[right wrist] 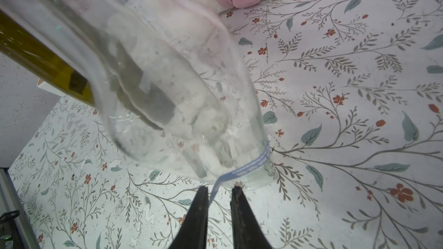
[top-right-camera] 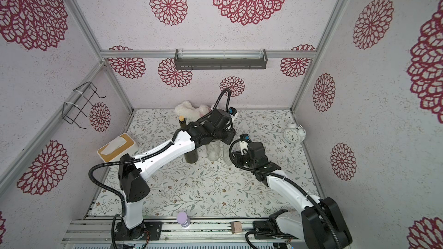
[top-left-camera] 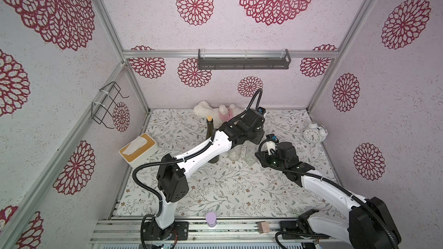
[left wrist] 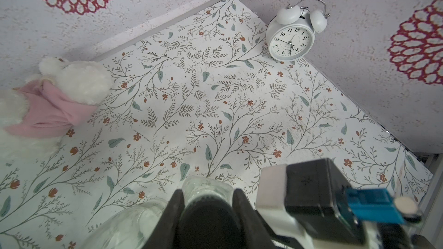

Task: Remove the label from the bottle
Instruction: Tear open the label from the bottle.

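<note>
Meanwhile, left pincer [left wrist: 207,196] clamps the fragile-looking glass bottle [right wrist: 172,85] by its neck; right pincer [right wrist: 220,189], narrowly parted, straddles the flimsy label [right wrist: 251,164] by its loose tail.

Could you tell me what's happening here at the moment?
The left gripper is clamped on the neck of a clear glass bottle. The right gripper is at the bottle's base, where a blue-and-white striped label has one end peeled loose. That end hangs between the jaws, which stand slightly apart; the rest clings to the glass.
</note>
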You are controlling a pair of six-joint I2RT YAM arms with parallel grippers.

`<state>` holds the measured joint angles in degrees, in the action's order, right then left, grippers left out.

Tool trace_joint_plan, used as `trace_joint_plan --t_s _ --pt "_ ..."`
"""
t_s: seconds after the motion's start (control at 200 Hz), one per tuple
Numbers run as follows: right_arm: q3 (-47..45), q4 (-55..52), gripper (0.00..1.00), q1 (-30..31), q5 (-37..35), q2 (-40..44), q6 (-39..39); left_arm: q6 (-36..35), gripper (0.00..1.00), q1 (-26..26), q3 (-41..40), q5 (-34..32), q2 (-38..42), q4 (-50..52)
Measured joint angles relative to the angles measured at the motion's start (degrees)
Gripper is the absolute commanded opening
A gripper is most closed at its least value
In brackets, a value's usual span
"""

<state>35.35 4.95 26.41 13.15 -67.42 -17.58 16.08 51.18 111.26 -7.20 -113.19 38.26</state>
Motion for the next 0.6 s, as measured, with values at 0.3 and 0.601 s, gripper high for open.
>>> trace_joint_plan --t_s 0.3,0.601 --pt "0.5 0.5 0.11 0.1 0.0 -0.3 0.0 0.0 0.11 0.0 0.0 0.0 0.0 0.0" --pt "0.5 0.4 0.0 0.2 -0.1 -0.5 0.0 0.0 0.11 0.0 0.0 0.0 0.0 0.0"
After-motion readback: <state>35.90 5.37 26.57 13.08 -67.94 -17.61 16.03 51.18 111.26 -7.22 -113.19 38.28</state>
